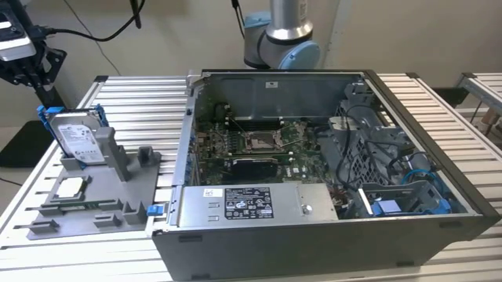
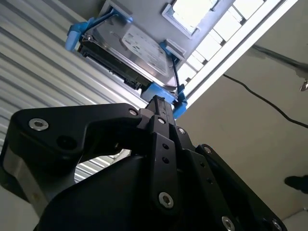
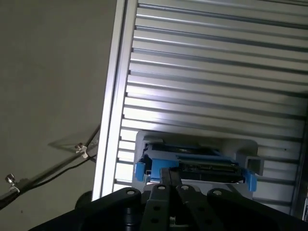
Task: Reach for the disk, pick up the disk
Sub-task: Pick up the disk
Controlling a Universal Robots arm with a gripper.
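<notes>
Closest to my wrist cameras is the gripper [image 3: 172, 172]. Its claw is pressed together with nothing between the tips, and it points down at the disk [image 3: 209, 166] from just above, not touching it.

In the exterior view, the disk [image 1: 79, 138] stands on edge in a slot at the far corner of the grey fixture tray [image 1: 117, 194]. The tray lies along the slatted table's [image 1: 455, 117] edge on the exterior view's left.

My main worry is the closed claw. Brought down like this, I judge it would strike the disk's top edge instead of straddling it, and could knock the disk over in its slot. The thin blue bracket [image 2: 159, 91] is a second risk, because a pinch on that plastic rather than the metal body may flex or slip. The tray's upright post [image 1: 117, 155] stands just beside the disk, so a tilted lift could wedge the drive against it.

Besides the disk, the tray holds a small square silver chip [image 1: 70, 187] lying flat near its middle.

The open computer case [image 1: 314, 247] takes up the middle of the table. Inside it are the motherboard [image 1: 263, 140], a labelled power supply [image 1: 251, 202] against the near wall, loose cables [image 1: 384, 153], and an empty blue drive bracket [image 1: 392, 205] in the near corner on the exterior view's right.
</notes>
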